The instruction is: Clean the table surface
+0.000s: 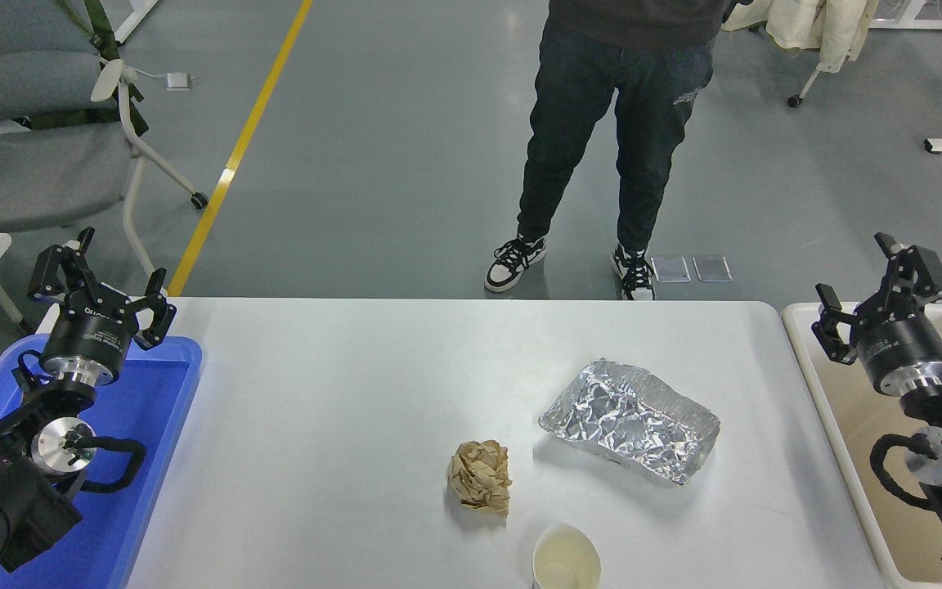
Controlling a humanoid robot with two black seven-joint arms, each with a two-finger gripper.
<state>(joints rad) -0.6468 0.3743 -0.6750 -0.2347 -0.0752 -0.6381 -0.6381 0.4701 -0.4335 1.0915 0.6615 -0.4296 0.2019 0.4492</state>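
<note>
The white table surface (340,393) spans the middle of the head view. On it lie a crumpled silver foil tray (630,420), a crumpled ball of brown paper (481,477) and a white paper cup (566,560) at the near edge. My left gripper (99,282) is open above the blue tray (156,458) at the left, holding nothing. Over the beige bin (847,425) at the right hangs my right gripper (880,282), open and empty. Both grippers are well away from the litter.
A person (602,139) in dark trousers and black-and-white sneakers stands just beyond the table's far edge. A grey chair (38,155) stands at the far left on the floor. A yellow floor line (242,139) runs toward the table.
</note>
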